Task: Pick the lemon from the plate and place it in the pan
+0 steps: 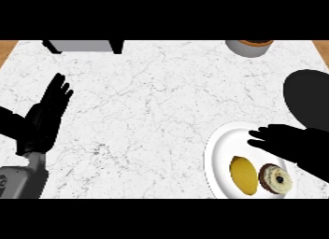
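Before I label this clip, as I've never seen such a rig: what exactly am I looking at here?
This single picture looks steeply down from the robot's head at a white marble counter. The two black shapes are its hands. The left hand rests open at the left, fingers up. The right hand is open over a round white plate, holding nothing. On the plate lie a yellow lemon and a small round white-iced pastry. A black pan sits beyond the plate at the right edge. At the far edge stand a grey box and a grey cup.
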Available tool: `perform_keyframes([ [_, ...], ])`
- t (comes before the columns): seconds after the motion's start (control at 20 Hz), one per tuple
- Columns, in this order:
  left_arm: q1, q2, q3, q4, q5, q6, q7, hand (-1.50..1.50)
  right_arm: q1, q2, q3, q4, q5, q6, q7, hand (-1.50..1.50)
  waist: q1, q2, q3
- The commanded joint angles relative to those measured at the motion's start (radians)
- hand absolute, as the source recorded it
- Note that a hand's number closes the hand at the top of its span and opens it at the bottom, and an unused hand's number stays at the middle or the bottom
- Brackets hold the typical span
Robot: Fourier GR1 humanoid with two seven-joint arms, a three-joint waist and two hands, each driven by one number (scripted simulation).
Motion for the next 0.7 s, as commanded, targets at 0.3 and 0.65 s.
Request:
perform_keyframes([
  [0.3,0.050,-0.038,0.003,-0.044,-0.037,-0.021,-0.016,0.00,0.060,0.063,0.078,-0.155,0.282,0.012,0.125,-1.50,-0.004,-0.001,0.000],
  [0.65,0.038,-0.055,0.050,-0.035,-0.060,-0.042,-0.009,0.00,-0.029,0.266,0.112,-0.149,0.294,0.164,0.206,-1.50,0.003,0.001,0.000],
])
